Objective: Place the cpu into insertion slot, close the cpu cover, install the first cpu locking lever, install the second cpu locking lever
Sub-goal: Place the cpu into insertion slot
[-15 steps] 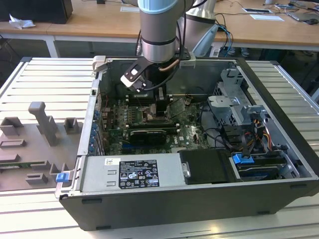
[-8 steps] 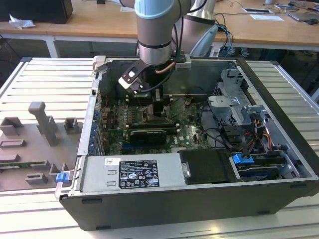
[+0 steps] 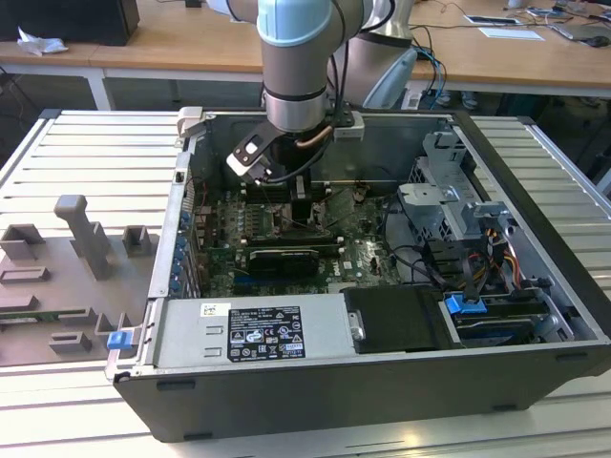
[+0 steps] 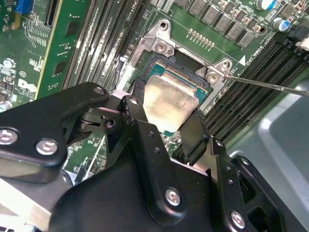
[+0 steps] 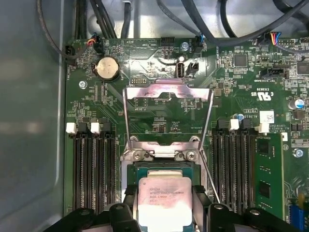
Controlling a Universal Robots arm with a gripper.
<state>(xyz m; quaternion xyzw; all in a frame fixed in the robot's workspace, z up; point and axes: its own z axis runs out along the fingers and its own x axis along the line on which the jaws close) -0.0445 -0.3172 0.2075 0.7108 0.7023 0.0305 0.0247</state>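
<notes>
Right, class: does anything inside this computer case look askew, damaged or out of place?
Nothing looks damaged or spilled. The cpu cover stands swung open from the socket, and the gripper holds the cpu at the socket.

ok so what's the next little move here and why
Probably ease the cpu straight down, kept level. The fingers grip it by two edges right over the socket, it looks not quite seated, and the cpu cover stands flipped open, out of the way.
</notes>
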